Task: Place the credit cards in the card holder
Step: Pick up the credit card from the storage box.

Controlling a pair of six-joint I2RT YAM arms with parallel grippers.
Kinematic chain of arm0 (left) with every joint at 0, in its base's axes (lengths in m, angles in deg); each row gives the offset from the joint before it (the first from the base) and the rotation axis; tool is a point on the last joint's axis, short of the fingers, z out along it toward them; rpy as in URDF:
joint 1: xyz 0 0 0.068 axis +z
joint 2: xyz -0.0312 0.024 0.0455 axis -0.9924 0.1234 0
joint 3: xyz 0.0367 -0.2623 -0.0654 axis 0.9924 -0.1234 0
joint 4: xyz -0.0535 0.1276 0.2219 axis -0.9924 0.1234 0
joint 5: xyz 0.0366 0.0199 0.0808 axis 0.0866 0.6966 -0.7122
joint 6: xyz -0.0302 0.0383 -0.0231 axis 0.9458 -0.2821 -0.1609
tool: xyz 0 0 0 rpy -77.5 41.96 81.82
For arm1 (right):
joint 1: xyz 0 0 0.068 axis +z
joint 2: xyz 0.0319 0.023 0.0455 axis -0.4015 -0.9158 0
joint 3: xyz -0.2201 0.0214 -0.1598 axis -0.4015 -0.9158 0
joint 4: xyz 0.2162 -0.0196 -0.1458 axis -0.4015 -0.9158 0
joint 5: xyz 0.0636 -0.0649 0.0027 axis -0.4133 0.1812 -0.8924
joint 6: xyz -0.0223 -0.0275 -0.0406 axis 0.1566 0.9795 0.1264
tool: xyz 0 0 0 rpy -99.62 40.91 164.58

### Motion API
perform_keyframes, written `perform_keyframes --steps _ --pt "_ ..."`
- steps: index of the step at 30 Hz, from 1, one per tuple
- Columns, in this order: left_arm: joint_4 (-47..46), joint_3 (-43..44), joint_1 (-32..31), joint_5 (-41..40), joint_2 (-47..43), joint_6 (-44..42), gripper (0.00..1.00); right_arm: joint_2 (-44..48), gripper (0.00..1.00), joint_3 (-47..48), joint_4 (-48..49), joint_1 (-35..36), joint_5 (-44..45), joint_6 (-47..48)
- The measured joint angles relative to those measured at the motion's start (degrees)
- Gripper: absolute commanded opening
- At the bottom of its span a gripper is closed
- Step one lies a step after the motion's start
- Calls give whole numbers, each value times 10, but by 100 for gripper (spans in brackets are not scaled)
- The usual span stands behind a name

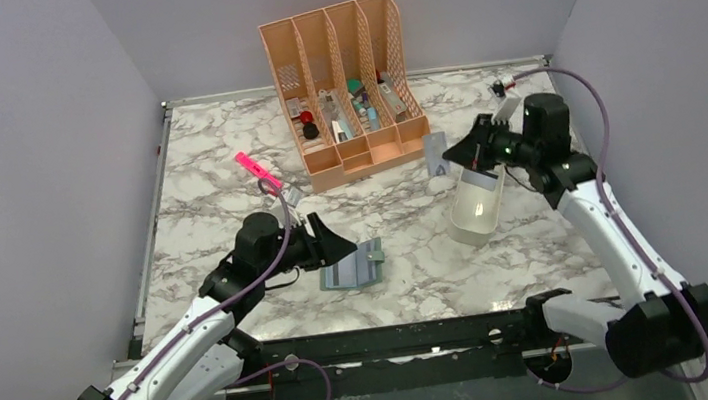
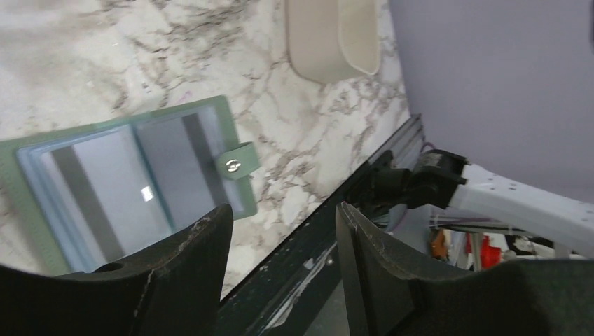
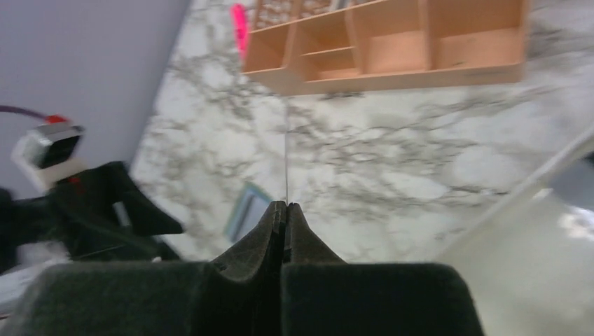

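Left tool [image 2: 284,208], fingers apart and empty, hovers beside the open card holder [image 1: 356,266] at the desk's 6 o'clock. Right tool [image 3: 285,205], near 3 o'clock, is clamped on one credit card [image 1: 436,151]; inserting it remains.

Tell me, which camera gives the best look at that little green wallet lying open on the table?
The left wrist view: the card holder lies close up, open, its blue-grey pockets and snap tab clear. The top view shows it small and distant; the right wrist view catches only a blurred corner.
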Motion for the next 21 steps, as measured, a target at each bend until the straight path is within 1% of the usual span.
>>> perform_keyframes --steps 4,6,10,12,15,17,21 --pt "-66 0 0 45 -2 44 58 73 1 -115 121 4 -103 -166" --pt "-94 0 0 58 -5 69 58 84 1 -154 172 7 -140 -241" --pt "-137 10 0 69 -11 105 56 97 1 -225 271 24 -184 -368" --pt "-150 23 0 70 -10 115 55 100 1 -253 317 36 -202 -420" --pt "-175 42 0 73 -3 132 52 90 1 -268 367 60 -220 -473" --pt "-195 43 0 77 2 146 51 78 1 -276 414 90 -224 -507" --pt "-211 42 0 81 16 168 50 42 1 -308 533 176 -224 -571"
